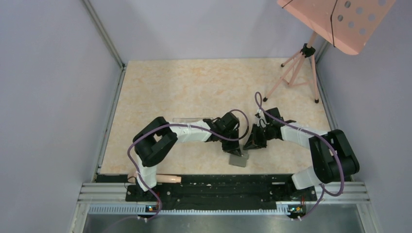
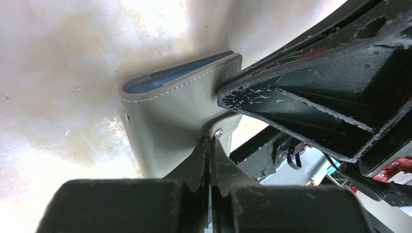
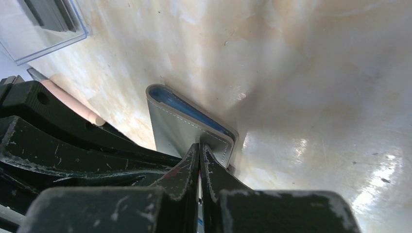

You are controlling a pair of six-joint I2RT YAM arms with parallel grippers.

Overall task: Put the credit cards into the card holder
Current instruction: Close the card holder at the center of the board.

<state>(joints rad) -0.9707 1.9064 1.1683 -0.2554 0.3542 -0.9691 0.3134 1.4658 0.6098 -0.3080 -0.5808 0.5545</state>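
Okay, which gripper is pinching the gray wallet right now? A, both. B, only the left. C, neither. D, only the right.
A: in its own wrist view the left gripper is shut on the snap tab of the wallet, and the right gripper is shut on the wallet's stitched edge.

Beige marbled table (image 1: 194,87) carries: gray card holder (image 1: 238,160) front centre; clear plastic box (image 3: 39,24) behind-left; pink tripod (image 1: 296,68) far right.
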